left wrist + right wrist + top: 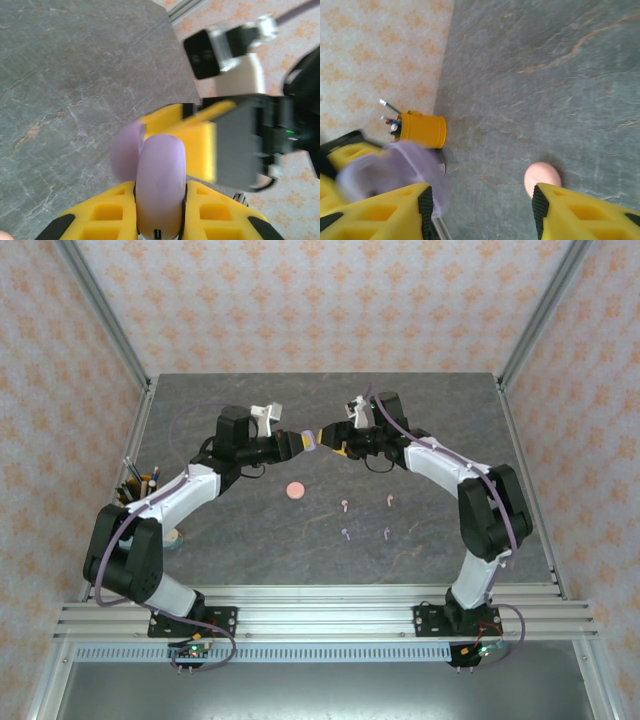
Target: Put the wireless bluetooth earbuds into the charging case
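Nearest the arms, two lilac earbuds [345, 534] lie apart on the grey table [250, 540], right of centre. Just beyond them lie two pale pink earbuds [344, 505]. A little farther left rests a round pink case [295, 490], and a yellow pen cup [140, 488] stands at the left edge. Farther still, held above the table, the left gripper [303, 443] is clamped on a lilac case [312, 439]. The right gripper [330, 437] is just beside it on the right, with its fingers apart.
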Controlling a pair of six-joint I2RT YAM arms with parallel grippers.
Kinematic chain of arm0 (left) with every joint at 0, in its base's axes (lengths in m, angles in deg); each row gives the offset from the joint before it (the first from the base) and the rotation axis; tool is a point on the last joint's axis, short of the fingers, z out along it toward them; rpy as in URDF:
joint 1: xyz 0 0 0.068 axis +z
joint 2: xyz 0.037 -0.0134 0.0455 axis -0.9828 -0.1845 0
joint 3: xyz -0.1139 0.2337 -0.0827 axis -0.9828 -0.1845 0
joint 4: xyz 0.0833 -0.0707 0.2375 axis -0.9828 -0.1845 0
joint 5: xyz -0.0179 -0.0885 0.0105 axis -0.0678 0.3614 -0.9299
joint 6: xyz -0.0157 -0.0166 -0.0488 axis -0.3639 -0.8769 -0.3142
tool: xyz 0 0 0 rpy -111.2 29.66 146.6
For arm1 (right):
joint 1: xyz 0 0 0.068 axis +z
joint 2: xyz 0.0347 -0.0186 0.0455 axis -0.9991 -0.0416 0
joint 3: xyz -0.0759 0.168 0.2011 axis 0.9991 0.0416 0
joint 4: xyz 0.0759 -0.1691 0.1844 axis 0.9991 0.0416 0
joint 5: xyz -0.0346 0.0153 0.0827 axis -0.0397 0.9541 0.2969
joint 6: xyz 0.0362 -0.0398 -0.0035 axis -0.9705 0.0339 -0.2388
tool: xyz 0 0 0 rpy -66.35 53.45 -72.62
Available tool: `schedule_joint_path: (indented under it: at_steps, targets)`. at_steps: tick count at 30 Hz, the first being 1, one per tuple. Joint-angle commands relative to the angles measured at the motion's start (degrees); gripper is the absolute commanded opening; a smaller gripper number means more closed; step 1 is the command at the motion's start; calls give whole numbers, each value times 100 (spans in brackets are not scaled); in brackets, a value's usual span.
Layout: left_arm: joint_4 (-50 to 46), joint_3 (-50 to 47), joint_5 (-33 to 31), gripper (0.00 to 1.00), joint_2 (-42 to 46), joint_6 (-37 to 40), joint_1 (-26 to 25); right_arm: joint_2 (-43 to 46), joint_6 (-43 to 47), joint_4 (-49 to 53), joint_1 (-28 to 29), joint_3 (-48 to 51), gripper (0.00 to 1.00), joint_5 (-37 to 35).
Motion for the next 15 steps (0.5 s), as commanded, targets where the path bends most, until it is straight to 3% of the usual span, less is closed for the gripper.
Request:
schedule_joint_path:
  at_steps: [1, 7, 15]
  targets:
    - [63, 219, 259, 0, 368, 105, -36, -266, -131, -256, -43, 42, 55, -120]
    - [-133, 196, 198, 0, 373, 273, -36, 195, -131, -159, -212, 275, 54, -86]
    - [79, 243, 446, 0, 112, 222, -36, 1101, 340, 155, -320, 467, 53, 666]
